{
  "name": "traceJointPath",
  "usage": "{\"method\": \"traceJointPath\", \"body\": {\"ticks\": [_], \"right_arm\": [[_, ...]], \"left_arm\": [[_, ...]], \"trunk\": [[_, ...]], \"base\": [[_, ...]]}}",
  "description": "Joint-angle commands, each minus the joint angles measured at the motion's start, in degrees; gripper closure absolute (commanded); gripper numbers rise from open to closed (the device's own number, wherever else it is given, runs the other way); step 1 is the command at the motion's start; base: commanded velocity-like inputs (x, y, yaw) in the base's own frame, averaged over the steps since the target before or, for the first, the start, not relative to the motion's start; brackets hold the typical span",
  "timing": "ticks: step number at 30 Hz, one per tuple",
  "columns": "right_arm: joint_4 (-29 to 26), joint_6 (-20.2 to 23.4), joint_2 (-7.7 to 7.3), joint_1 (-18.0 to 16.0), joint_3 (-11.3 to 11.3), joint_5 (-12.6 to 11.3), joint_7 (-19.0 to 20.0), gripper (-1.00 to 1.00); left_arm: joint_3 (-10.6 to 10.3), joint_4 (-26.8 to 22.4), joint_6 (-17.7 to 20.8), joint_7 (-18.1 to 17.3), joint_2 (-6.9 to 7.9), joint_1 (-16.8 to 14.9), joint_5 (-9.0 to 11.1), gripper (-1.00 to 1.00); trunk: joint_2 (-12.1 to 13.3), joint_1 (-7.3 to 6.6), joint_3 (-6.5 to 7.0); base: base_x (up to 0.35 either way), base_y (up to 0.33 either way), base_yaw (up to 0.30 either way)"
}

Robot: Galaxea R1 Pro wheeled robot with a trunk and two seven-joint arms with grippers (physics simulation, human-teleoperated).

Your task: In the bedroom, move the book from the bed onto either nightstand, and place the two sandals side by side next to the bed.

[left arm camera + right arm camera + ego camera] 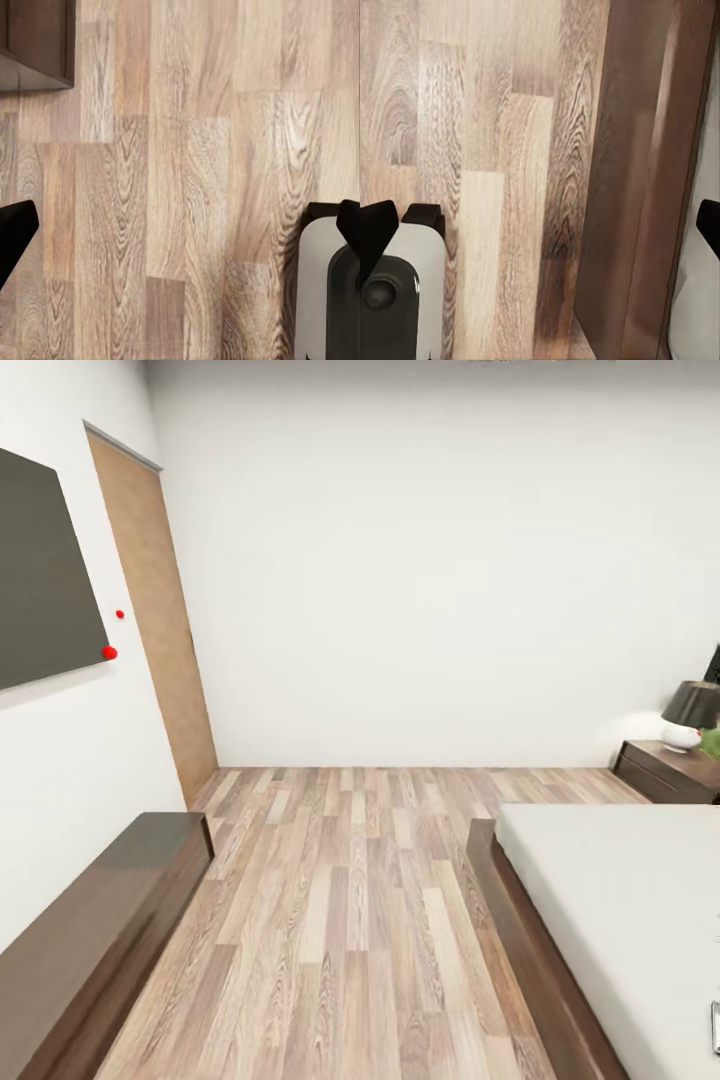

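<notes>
In the head view, at 9 o'clock, a dark panel (pixel 40 575) hangs on the white wall, and beside it stands a light wooden door (pixel 155 620). At 7 o'clock a low dark-brown cabinet (pixel 95 920) runs along that wall. The wood-plank floor (pixel 350 900) fills the middle. At 4 o'clock lies the bed (pixel 610 920) with its light-grey mattress; a small pale object at its right edge, at the border of the view, is too cut off to identify. At 3 o'clock the nightstand (pixel 668 772) carries a lamp (pixel 690 715).

The left gripper (pixel 180 229) has its jaws spread wide over bare floor, holding nothing. The right gripper (pixel 544 225) also has its jaws spread wide and empty, above the floor and the bed frame.
</notes>
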Motion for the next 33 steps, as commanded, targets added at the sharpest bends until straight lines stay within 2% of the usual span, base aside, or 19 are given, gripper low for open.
{"method": "traceJointPath", "body": {"ticks": [1,12,33], "right_arm": [[-0.05,0.17,-0.02,-0.05,0.48,-0.60,0.19,-1.00],[-0.05,0.17,-0.02,-0.05,0.48,-0.60,0.19,-1.00],[-0.05,0.17,-0.02,0.01,0.48,-0.60,0.19,-1.00]], "left_arm": [[-0.51,-0.03,-0.12,0.25,0.01,-0.01,0.31,-1.00],[-0.54,-0.03,-0.12,0.25,0.01,-0.01,0.34,-1.00],[-0.56,-0.03,-0.12,0.25,0.01,-0.01,0.40,-1.00]], "trunk": [[-0.07,0.05,-0.05],[-0.07,0.05,0.47],[-0.07,0.05,1.33]], "base": [[0.279,0.076,-0.266],[0.180,0.045,-0.268],[0.021,0.006,-0.272]]}}
